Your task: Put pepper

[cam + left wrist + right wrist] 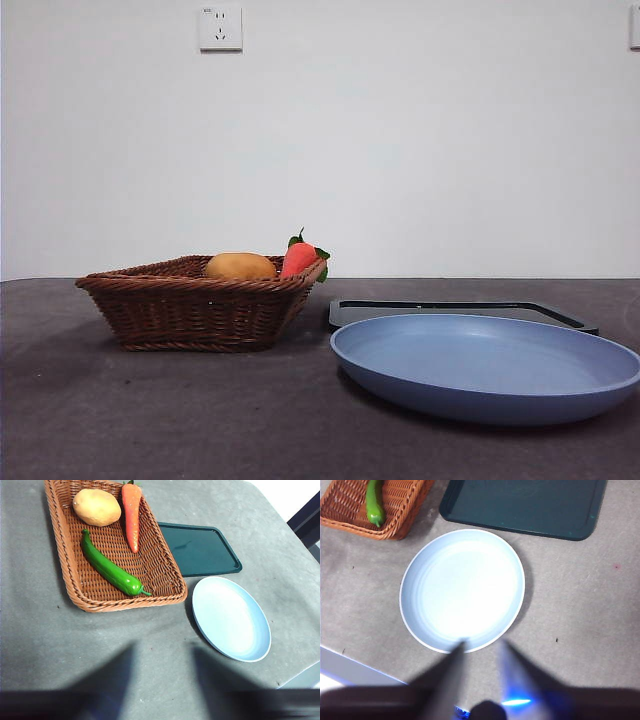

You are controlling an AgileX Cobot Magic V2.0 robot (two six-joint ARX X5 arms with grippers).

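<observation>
Pepper (110, 570) lies in the wicker basket (75, 592), slanting along its floor with the stem end close to the near rim, so it is hidden behind the basket wall from the front. A potato (97, 507) and a carrot (132, 514) share the basket's far end, apart from the pepper, which leaves room to come down over its middle. My left gripper (160, 680) hangs high above the bare table near the basket, jaws partly open and holding nothing. My right gripper (480, 672) waits above the near edge of the blue plate (420, 630), also open and empty. The plate sits right of the basket, in front of a dark tray (470, 510); I judge it the likely place for the pepper.
</observation>
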